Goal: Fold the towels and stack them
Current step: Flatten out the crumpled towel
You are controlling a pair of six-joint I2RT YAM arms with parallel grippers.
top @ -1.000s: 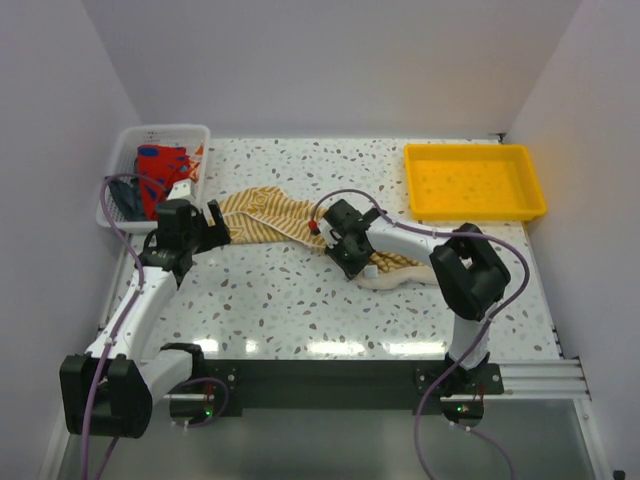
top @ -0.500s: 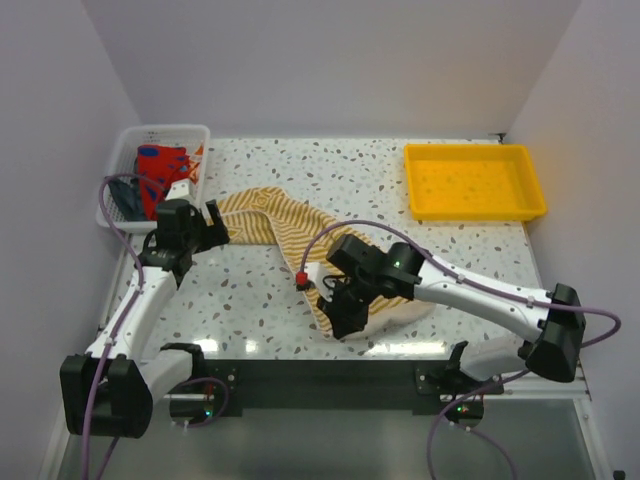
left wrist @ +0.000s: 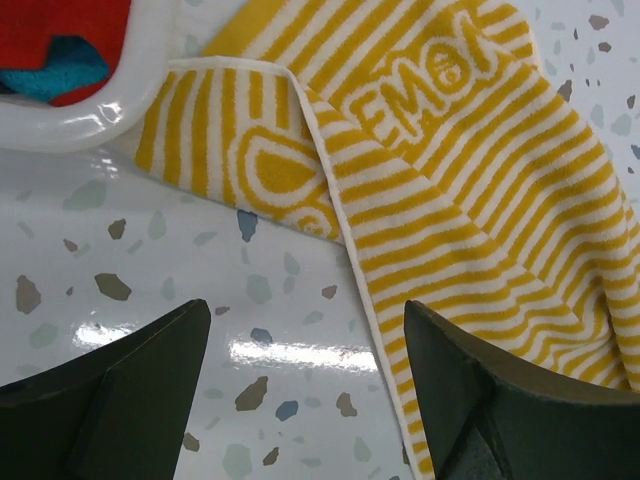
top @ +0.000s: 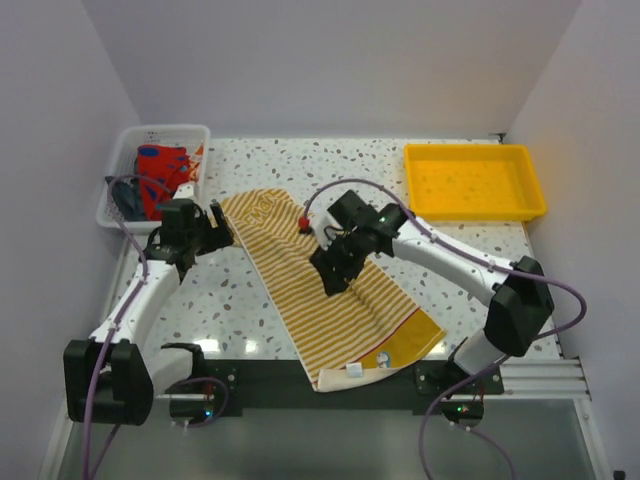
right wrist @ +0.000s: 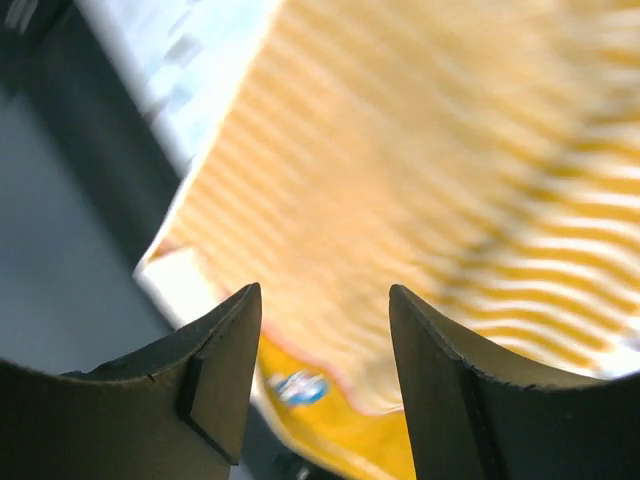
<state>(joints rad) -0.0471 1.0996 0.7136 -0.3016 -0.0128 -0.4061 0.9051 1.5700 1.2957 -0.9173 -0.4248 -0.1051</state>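
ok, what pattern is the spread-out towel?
The towel is yellow-and-white striped; the left wrist view shows it best.

The right wrist view smears the striped towel (right wrist: 420, 150) into blur, the left wrist view crops the white basket (left wrist: 60, 125) at its far-left corner, and from above the bunched cloths (top: 160, 168) cannot be counted, nor the towel's near-end label (top: 381, 357) read.

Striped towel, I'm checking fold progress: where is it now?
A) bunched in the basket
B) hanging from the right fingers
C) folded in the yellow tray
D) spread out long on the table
D: the striped towel lies stretched out on the speckled table, running from beside the basket to the near edge.
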